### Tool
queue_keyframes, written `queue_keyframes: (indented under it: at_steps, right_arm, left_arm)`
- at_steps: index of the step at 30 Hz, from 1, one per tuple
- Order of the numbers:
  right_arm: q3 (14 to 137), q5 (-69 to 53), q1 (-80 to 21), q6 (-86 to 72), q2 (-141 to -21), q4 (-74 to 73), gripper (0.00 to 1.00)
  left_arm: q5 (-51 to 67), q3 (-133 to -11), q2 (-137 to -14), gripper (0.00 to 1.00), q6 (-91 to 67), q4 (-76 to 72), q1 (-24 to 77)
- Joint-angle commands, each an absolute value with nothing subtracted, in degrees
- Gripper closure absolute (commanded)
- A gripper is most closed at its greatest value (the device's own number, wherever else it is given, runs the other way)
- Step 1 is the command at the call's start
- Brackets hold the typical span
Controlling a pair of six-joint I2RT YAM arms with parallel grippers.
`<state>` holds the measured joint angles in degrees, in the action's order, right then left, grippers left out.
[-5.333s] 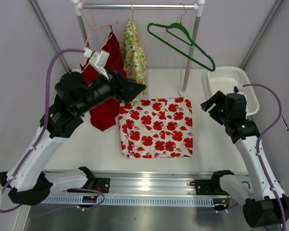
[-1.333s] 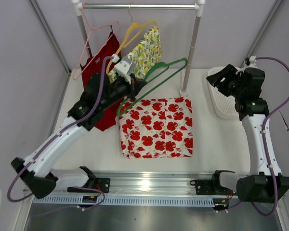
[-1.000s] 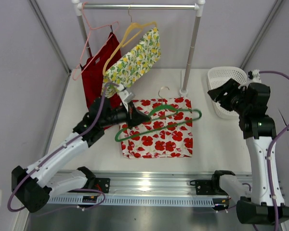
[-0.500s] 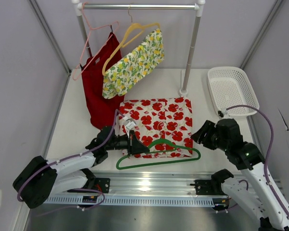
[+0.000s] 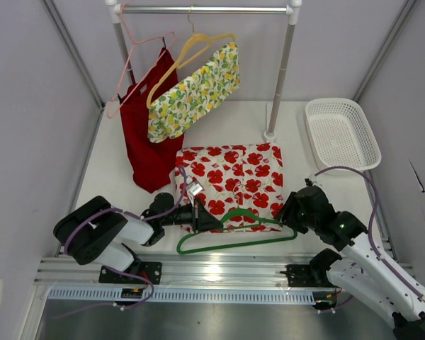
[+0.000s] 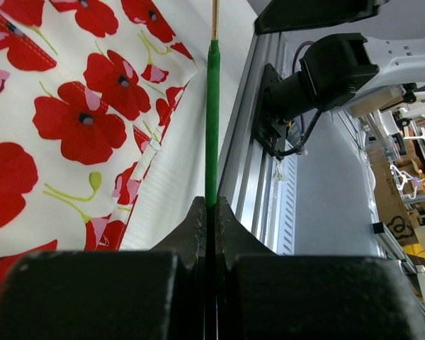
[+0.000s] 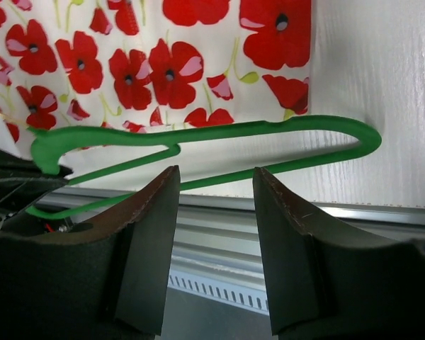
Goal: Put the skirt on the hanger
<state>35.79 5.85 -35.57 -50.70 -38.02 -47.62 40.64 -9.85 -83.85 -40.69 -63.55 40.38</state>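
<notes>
Down at the near edge now: the left gripper (image 6: pixel 207 205) is clamped tight on the green hanger (image 6: pixel 212 127), jaws pinched together on the thin wire. It holds the hanger low and flat, right along the 6 o'clock hem of the skirt (image 5: pixel 230 180). That looks deliberate: the hanger is lined up with the hem, with its hook pointing toward 12 o'clock over the poppy print.

The skirt itself lies spread flat in the middle of the table (image 5: pixel 127 149), untouched and not yet on anything.

The right gripper (image 7: pixel 214 177) is at the skirt's 4 o'clock corner, fingers apart and holding nothing. In its own camera the hanger's lower bar crosses the gap just at the fingertips. Whether the fingers are down level with the bar or hanging above it is hard to judge from that angle. My read is that it is there to steady the far end of the hanger or to lift that corner of cloth, while the left keeps the wire still.

Up at 12 o'clock, the rail (image 5: pixel 205 10) holds a red garment (image 5: pixel 147 134) and a lemon-print one (image 5: pixel 195 88). Neither is part of this job.

The fabric is limp, so feeding it over a thin bar will take two grippers.
</notes>
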Motion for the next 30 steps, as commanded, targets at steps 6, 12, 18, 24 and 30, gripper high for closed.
queue_keyframes:
  at_steps: [6,12,18,24,30]
  right_arm:
    - [29.7,8.3,-36.3,-53.1,-39.4,-40.7,0.50]
    - [26.1,7.5,-36.5,-53.7,-41.5,-36.9,0.51]
    - [24.4,8.3,-36.8,-53.3,-43.6,-34.8,0.49]
    - [21.6,8.9,-36.9,-54.1,-44.1,-32.3,0.48]
    - [21.0,10.5,-36.9,-54.2,-44.8,-31.3,0.50]
  left_arm:
    - [39.6,-10.1,-82.6,1.00,-37.4,-67.1,40.8]
    - [40.1,-9.2,-84.9,1.00,-37.3,-68.9,40.8]
    - [40.2,-9.1,-85.6,1.00,-36.9,-68.8,40.9]
    - [40.0,-9.8,-87.0,1.00,-36.7,-68.7,40.8]
    - [40.0,-10.4,-88.9,1.00,-37.4,-69.7,40.8]
